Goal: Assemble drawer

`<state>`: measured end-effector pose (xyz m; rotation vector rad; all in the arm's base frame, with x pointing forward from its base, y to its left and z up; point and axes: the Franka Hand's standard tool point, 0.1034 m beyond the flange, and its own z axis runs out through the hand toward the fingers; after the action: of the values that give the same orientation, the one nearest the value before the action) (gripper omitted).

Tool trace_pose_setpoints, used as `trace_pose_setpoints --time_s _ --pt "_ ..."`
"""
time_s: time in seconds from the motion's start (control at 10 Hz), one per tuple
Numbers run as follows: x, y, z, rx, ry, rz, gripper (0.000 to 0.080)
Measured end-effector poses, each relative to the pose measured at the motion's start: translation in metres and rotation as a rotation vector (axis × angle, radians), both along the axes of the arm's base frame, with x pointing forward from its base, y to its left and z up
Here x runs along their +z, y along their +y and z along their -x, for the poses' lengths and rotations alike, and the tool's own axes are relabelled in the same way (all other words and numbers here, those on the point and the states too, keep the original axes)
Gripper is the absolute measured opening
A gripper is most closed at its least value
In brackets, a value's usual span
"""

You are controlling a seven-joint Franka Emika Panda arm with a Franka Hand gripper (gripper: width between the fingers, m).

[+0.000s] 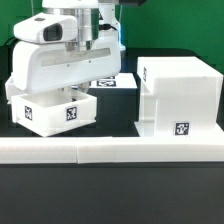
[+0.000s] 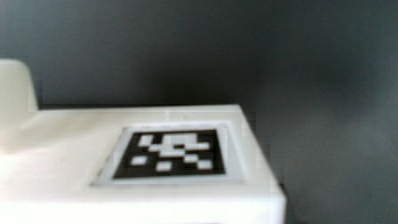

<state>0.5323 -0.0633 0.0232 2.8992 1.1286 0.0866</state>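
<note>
White border bar [image 1: 110, 151] before tray [image 1: 52, 112], housing [image 1: 180, 92]

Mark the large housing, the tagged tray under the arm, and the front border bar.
large housing [image 1: 178, 100], exterior view, front wall.
tray [image 1: 70, 113], exterior view, on its tag.
border bar [image 1: 130, 152], exterior view, top face.

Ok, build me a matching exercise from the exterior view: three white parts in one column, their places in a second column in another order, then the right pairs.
Things
1. large white cube-like plastic drawer housing
2. small white plastic tray with black-and-white square tags on its front
3. long low white border bar

Places
A. across the front of the scene, nearest the camera
B. on the exterior view's right, standing behind the bar
C. on the exterior view's left, below the white robot arm

Pairs: 1-B, 2-C, 3-A
</note>
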Motion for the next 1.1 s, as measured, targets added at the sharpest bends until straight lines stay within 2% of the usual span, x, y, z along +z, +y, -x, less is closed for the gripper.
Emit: trace_pose_setpoints --time_s 0.3,0.5,0.7,1.1 --pt "0.0 -0.002 0.0 0.166 0.004 0.019 0.0041" --pt "0.002 0.005 -0.003 0.303 0.022 0.039 0.0041" --pt "0.002 0.011 -0.008 0.372 0.039 0.038 0.0041" --pt "0.001 0.006 -0.007 0.597 0.047 0.06 0.0041"
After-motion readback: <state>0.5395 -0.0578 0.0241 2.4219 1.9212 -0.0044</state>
